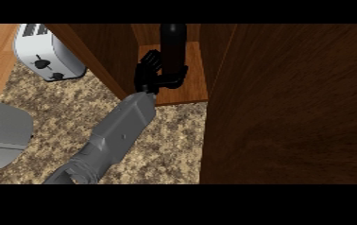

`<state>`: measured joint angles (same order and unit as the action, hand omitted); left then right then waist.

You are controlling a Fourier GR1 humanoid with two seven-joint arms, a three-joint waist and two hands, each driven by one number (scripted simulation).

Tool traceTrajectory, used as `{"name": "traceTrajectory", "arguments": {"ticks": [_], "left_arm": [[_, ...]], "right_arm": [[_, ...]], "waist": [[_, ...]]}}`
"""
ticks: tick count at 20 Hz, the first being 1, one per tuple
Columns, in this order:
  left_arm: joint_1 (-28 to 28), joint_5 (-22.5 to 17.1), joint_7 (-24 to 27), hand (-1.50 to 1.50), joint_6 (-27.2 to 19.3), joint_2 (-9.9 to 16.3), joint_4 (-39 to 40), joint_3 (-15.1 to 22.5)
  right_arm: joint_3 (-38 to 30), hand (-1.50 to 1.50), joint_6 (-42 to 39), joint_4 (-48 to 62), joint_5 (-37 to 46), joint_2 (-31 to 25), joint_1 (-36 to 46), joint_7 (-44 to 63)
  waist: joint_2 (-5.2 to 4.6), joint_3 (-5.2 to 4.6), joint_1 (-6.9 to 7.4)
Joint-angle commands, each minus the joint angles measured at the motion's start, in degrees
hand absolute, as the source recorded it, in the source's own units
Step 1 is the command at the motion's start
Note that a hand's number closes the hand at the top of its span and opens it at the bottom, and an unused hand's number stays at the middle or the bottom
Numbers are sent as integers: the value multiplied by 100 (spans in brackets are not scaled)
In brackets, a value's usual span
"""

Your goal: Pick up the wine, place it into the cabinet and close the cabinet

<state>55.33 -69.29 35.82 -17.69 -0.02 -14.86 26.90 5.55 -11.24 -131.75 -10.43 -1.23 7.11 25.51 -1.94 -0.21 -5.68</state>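
- Fingers (pixel 148 58) and thumb of the hand (pixel 150 75) are curling round the lower body of the wine bottle (pixel 173 47), holding it; the fingers are showing on the bottle's left, another black part is wrapping under and to its right.
- Which hand this is cannot be told for sure; the grey forearm (pixel 118 134) is coming in from the lower left, so it is reading as the left one.
- The bottle is standing upright inside the open cabinet (pixel 111 49), over the wooden shelf (pixel 188 84); whether its base is touching the shelf is hidden by the hand.
- Bottle is dark against dark, no label is showing, and its top is getting cut off at the upper edge.
- The cabinet door (pixel 279 106) is standing open, filling the right side and blocking everything behind it.
- The toaster (pixel 45 54) is sitting on the speckled counter (pixel 167 143) at upper left, partly cut off.
- A grey shape (pixel 12 134) is showing at the left edge, cropped, hard to identify.
- The other hand is not showing.
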Motion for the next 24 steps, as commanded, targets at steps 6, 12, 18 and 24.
{"name": "traceTrajectory", "arguments": {"ticks": [6,12,18,24], "left_arm": [[10,-388,60,150,-269,2,-565,476],[-205,-889,489,150,-361,2,-897,564],[-24,-1329,649,-150,-537,2,-795,585],[89,-1647,742,-150,-603,2,-686,815]], "right_arm": [[5,-150,-35,-106,-96,-21,-101,27],[6,-150,3,21,-160,10,115,81],[-45,-150,-209,121,-108,-75,-182,-238],[-13,-150,-74,162,-85,-14,97,-102]], "waist": [[50,12,-137],[24,4,-199],[14,14,-201],[1,10,-180]]}}
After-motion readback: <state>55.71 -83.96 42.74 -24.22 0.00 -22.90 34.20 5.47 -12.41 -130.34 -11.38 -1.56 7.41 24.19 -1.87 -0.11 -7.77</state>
